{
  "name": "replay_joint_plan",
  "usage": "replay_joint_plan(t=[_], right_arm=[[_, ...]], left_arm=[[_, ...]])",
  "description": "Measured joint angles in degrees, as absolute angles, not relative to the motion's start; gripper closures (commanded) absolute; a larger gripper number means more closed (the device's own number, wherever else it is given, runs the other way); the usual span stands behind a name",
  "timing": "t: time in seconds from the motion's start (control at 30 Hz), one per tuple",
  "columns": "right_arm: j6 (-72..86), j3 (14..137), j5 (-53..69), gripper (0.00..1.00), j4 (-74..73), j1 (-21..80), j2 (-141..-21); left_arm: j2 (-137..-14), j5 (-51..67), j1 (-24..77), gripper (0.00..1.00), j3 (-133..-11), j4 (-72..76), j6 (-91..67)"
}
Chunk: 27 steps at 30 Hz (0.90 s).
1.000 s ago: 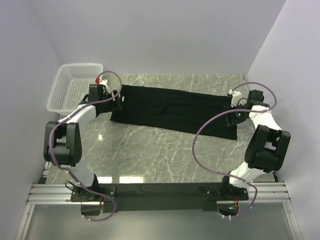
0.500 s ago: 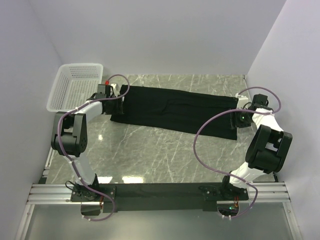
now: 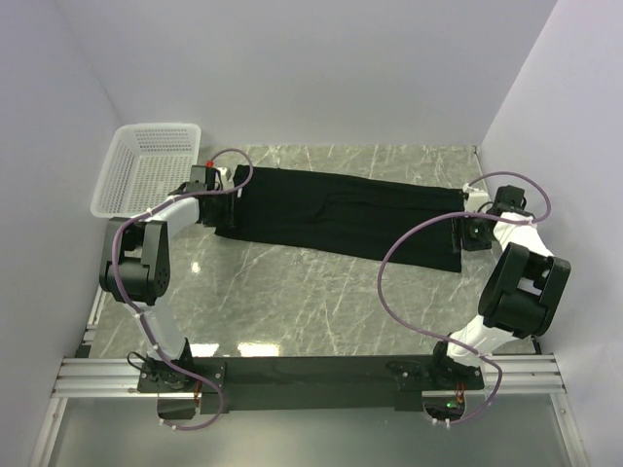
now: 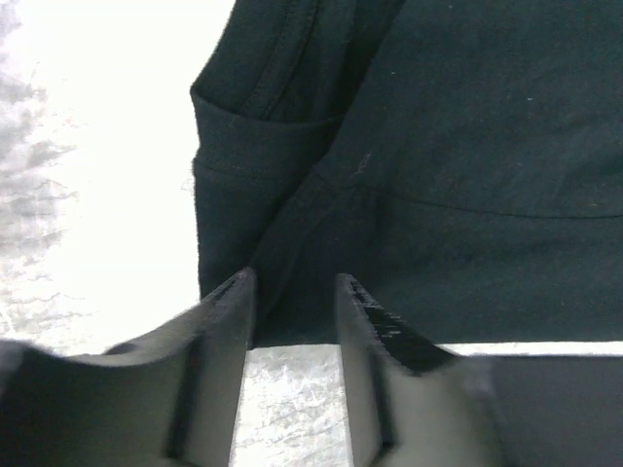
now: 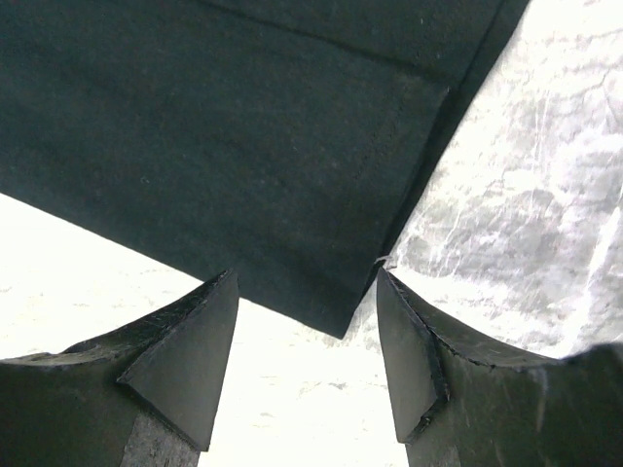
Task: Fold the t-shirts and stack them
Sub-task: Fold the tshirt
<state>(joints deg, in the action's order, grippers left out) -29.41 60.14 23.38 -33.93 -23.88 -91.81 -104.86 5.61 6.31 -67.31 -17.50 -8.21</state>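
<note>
- Fingers of the left gripper stand a narrow gap apart, released. They straddle the left end of the t-shirt and pinch nothing; bare table shows in the gap just below the hem.
- A sleeve lies folded inward beside these fingertips, so this end is several layers thick.
- On the right gripper, the fingers are partly open and grasp nothing. A corner of the t-shirt's right end lies between the tips.
- The t-shirt lies flat on the table as a long dark band, slightly slanted, running from one gripper to the other. Its narrow shape suggests the lengthwise fold is done and the crosswise fold remains.
- Placement of the arms: one sits at each end, probably so that both ends can be gripped together and the band kept taut while one end is carried over the other.
- Low approach: each wrist sits close to the table, which would let a finger slip under thin cloth.
- Risk: a grip that catches only the upper layer could undo the fold.
- A white basket stands at the far left corner, beside the left arm and apart from the t-shirt.
</note>
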Motion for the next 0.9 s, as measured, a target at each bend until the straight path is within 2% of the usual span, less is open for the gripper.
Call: replay_joint_plan(t=[0.07, 0.27, 0.3, 0.43, 0.63, 0.73, 0.9], right_arm=[[-29.34, 59.88, 23.33, 0.35, -33.93, -24.16, -91.81], [-28.03, 59.66, 22.90, 0.36, -33.89, -24.80, -92.40], [-27.59, 59.66, 22.68, 0.36, -33.85, -24.88, -92.62], [-25.71, 59.66, 20.51, 0.37, -33.50, -24.99, -94.15], [-23.33, 59.66, 16.75, 0.39, -32.73, -25.02, -96.53], [-22.35, 59.42, 15.59, 0.44, -32.51, -25.02, -96.99], [-21.50, 58.37, 15.29, 0.58, -32.53, -25.02, -96.99]], left_arm=[[-104.86, 5.13, 6.31, 0.62, -67.31, -17.52, -8.08], [-104.86, 4.60, 6.31, 0.80, -67.31, -17.80, -7.68], [-104.86, 4.62, 6.31, 0.87, -67.31, -17.89, -7.62], [-104.86, 4.82, 6.31, 0.99, -67.31, -17.98, -7.35], [-104.86, 5.58, 6.31, 0.99, -67.31, -17.96, -7.16], [-104.86, 6.20, 6.31, 0.99, -67.31, -17.98, -7.14], [-104.86, 6.74, 6.31, 0.99, -67.31, -18.00, -7.16]])
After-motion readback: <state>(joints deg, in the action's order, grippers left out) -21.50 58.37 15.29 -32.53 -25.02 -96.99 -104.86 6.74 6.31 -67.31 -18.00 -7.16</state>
